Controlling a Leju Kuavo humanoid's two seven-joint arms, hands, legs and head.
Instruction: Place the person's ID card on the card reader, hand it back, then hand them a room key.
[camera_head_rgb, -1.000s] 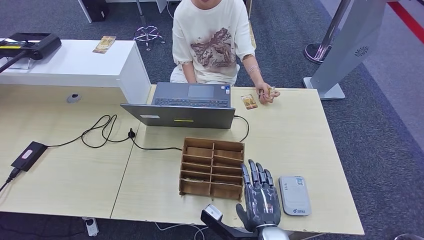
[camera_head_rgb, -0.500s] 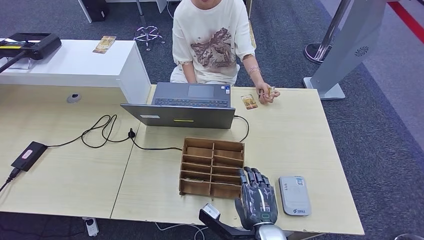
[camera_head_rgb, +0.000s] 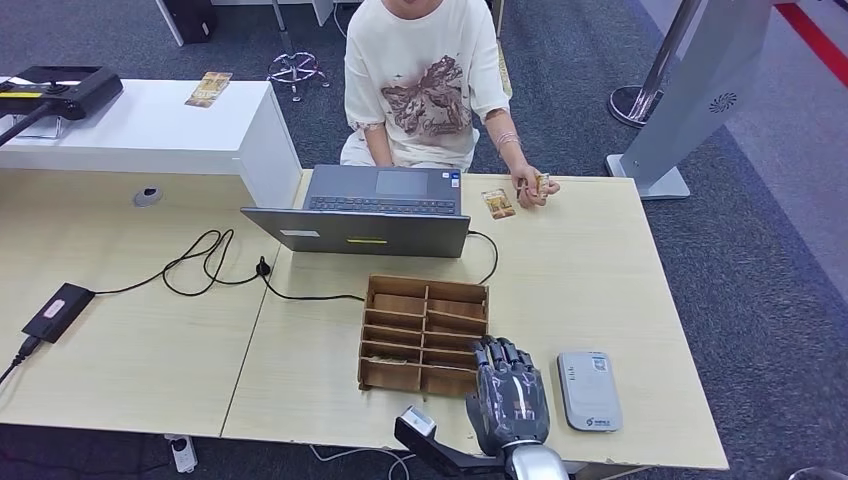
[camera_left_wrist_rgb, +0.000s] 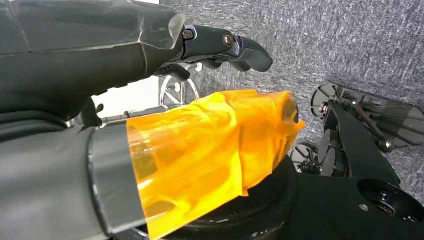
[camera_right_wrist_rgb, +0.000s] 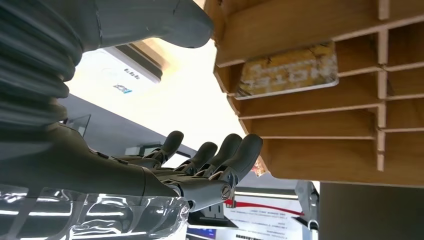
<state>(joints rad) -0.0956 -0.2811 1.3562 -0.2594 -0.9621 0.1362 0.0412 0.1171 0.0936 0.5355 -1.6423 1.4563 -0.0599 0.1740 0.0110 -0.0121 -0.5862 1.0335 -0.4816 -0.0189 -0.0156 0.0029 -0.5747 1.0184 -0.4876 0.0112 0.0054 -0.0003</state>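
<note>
My right hand (camera_head_rgb: 510, 400) has edged slightly left and its fingers (camera_right_wrist_rgb: 235, 150), stretched out flat a second ago, now curl forward at the near right corner of the wooden card rack (camera_head_rgb: 425, 335), holding nothing. I judge this as the start of reaching for a room key: one printed key card (camera_right_wrist_rgb: 286, 70) lies in a slot just beyond my fingertips. The person's hand (camera_head_rgb: 535, 188) far across the table (camera_head_rgb: 600, 270) holds one small card, and another card (camera_head_rgb: 498, 204) lies flat beside it. The card reader (camera_head_rgb: 588, 390), a smooth pale-grey rounded slab, sits just right of my hand. The rack is thin plywood with plain ledges. My left hand (camera_left_wrist_rgb: 220, 45) hangs with fingers loosely bent, empty.
</note>
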